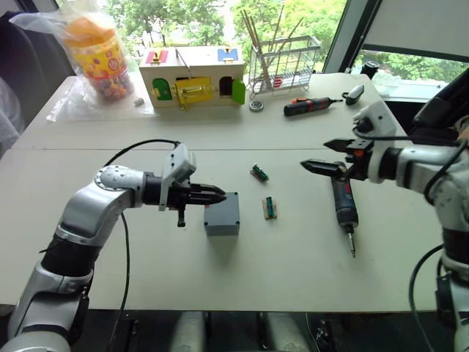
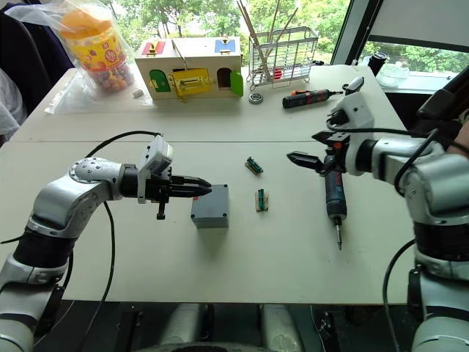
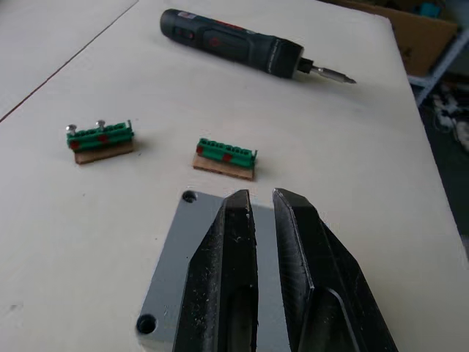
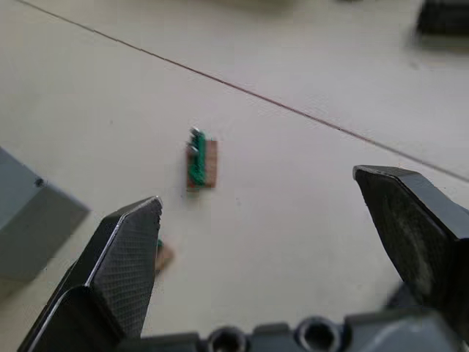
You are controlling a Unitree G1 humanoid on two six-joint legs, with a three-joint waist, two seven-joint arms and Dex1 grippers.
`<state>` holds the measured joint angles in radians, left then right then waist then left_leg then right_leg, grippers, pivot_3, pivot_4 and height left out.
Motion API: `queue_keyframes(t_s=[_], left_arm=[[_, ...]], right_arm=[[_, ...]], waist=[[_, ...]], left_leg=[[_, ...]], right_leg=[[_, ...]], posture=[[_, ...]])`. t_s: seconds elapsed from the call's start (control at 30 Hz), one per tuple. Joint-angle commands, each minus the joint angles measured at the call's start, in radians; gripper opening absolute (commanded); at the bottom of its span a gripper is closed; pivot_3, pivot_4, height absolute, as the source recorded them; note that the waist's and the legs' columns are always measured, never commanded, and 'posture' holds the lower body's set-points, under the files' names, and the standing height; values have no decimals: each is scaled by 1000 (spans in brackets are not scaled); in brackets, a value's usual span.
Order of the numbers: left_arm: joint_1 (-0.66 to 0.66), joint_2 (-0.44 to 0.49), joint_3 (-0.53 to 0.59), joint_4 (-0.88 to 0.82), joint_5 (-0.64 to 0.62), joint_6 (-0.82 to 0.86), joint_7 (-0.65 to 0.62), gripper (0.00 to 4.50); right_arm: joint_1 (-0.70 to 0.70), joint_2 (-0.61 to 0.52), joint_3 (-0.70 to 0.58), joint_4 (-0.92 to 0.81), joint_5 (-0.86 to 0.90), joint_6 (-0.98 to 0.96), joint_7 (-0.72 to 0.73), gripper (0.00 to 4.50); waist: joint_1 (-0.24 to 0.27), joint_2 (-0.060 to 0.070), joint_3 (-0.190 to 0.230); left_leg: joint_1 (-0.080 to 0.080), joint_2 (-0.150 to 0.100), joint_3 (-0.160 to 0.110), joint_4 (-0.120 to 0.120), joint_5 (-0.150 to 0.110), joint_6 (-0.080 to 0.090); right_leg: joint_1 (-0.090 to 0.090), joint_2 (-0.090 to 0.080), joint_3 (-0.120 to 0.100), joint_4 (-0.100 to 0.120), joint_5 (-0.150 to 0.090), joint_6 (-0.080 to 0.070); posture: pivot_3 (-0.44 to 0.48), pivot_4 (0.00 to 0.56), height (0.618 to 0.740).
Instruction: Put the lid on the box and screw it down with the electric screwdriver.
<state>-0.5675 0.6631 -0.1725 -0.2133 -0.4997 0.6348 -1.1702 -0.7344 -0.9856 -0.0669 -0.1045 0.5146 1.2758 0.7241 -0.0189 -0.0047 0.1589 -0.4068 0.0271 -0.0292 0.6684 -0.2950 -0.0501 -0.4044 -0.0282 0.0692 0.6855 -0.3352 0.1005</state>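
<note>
My left gripper (image 1: 218, 194): two black fingers pressed almost together with a thin gap, grasping nothing, tips over the lid.
My right gripper (image 1: 316, 156): two black fingers spread wide apart, nothing between them, hanging above the table (image 1: 293, 257) just over the handle end of the electric screwdriver.
Flat square grey plastic lid (image 3: 172, 264): lying on top of the box, screw holes visible at two corners in my left wrist view; no screws seen in those holes.
Small square grey plastic box (image 1: 222, 214): on the pale table, directly under my left fingertips, closed off by the lid.
Thick black cylindrical electric screwdriver with a red band (image 1: 343, 203): lying flat on the table below my right gripper, metal bit pointing toward my body, well apart from the box.
Two small green terminal blocks on brown bases (image 1: 270, 207): on the table between the box and the electric screwdriver, one nearer me, the other (image 1: 259, 173) farther off.
Slimmer black-and-orange screwdriver (image 1: 309, 106): lying at the far side of the table.
Wooden toy house (image 1: 192, 75): at the far edge, beside a wire basket (image 1: 284, 62).
Plastic bag with a colourful tub (image 1: 95, 51): far left corner.
</note>
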Motion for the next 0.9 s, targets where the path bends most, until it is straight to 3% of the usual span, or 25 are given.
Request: queue_keyframes(t_s=[0.03,0.17,0.37,0.77,0.87,0.9], left_arm=[[-20,-9,-19,-56,4,-42,-21,446],[-9,-14,-58,-84,45,-78,-15,446],[40,-56,-51,-120,38,-66,47,446],[151,-83,-28,-211,11,-11,174,446],[158,-85,-26,-216,9,-5,188,446],[160,-84,-25,-215,11,-6,192,446]], right_arm=[[-55,-140,155,123,7,146,125,4461],[-154,-184,303,249,24,226,237,4461],[-275,-121,480,411,-11,287,286,4461],[-324,6,745,589,-181,120,374,4461],[-310,16,806,589,-239,49,422,3859],[-297,8,825,582,-263,19,437,3457]], waist=[[-1,0,0],[-5,1,0],[-4,1,0],[-2,-1,-1],[-2,-4,-3],[-1,-4,-3]], left_leg=[[0,0,0,-1,0,0],[0,0,2,0,0,1],[0,0,2,0,0,1],[0,0,1,2,0,1],[2,1,1,2,0,1],[4,1,0,2,0,1]], right_leg=[[0,0,0,0,0,0],[-1,0,2,-1,0,0],[-1,0,2,0,0,0],[-1,0,1,0,0,0],[2,0,1,0,0,0],[3,0,1,0,0,0]], posture=[[0,150,736],[0,150,736],[0,150,736],[0,150,736],[0,150,736],[0,150,736]])
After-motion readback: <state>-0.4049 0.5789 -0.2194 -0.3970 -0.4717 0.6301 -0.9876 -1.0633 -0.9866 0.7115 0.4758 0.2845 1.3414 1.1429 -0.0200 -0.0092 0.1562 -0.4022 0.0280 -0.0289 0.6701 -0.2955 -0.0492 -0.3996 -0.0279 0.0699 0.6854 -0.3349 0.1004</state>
